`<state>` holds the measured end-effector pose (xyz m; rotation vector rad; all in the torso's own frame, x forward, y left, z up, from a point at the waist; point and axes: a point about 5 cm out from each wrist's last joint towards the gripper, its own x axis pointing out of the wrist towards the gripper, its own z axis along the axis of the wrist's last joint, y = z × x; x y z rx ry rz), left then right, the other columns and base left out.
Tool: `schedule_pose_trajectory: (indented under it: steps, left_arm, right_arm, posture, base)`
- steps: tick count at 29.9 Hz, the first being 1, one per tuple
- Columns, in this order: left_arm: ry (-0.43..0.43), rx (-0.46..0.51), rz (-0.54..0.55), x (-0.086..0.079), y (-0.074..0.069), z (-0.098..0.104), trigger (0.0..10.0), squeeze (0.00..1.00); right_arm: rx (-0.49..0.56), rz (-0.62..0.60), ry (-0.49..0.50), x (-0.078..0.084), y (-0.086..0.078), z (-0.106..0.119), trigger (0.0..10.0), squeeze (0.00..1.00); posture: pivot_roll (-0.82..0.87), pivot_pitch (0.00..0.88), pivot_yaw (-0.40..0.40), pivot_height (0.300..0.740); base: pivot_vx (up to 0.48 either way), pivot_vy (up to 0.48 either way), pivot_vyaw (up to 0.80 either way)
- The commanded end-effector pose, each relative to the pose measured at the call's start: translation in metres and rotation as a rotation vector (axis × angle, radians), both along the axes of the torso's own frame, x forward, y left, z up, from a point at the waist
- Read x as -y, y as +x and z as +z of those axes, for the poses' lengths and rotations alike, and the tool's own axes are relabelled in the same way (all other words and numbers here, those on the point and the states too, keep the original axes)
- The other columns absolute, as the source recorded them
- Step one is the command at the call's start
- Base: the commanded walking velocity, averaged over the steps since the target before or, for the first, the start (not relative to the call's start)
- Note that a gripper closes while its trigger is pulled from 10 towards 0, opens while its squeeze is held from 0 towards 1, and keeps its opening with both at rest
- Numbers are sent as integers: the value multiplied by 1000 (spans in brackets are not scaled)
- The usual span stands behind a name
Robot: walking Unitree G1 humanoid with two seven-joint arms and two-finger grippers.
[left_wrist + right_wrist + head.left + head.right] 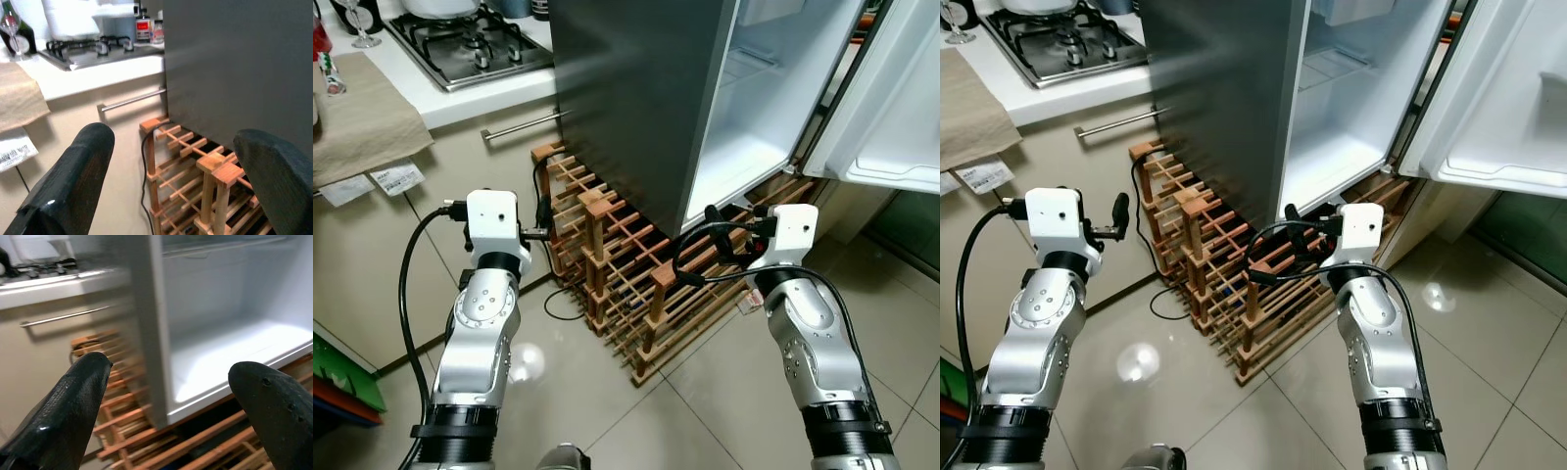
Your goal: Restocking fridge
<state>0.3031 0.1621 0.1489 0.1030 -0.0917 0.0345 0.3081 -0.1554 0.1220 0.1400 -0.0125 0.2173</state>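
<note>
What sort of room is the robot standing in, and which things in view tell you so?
Most likely a home kitchen. A gas hob is set into a white counter, an open fridge stands beside it, and a wooden wine rack sits on the tiled floor.

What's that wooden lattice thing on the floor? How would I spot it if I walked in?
Find the tall grey fridge with its door swung open, beside the counter with the gas hob. The fridge stands on a wooden rack that juts out onto the tiled floor. It is the only bare-wood piece there: an open grid of thin slats and square posts, with a black cable lying beside it.
</note>
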Motion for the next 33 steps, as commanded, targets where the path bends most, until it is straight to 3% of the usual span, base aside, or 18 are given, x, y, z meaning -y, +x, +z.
schedule_pose_trajectory:
  steps: [1,7,16,25,33]
  left_arm:
    - [38,61,-38,8,1,13,10000,0]
    - [35,69,-33,5,0,14,10000,0]
    - [3,59,73,-12,-1,12,10000,0]
    - [11,56,36,-7,3,10,10000,0]
    - [-27,48,33,-3,5,11,10000,0]
  right_arm:
    - [16,10,16,-1,2,6,10000,0]
    - [0,21,26,-4,3,3,10000,0]
    - [-2,38,11,-7,6,3,10000,0]
    - [-11,14,-84,3,7,-4,10000,0]
    - [-10,8,-72,3,8,-5,10000,0]
  posture:
    - [-40,0,-10,740]
    - [-31,0,-2,740]
    - [-20,0,-5,740]
    - [-5,0,-22,740]
    - [-6,0,-17,740]
  base:
    - [0,0,569]
    - [0,0,569]
    - [0,-32,569]
    - [0,0,567]
    - [0,278,565]
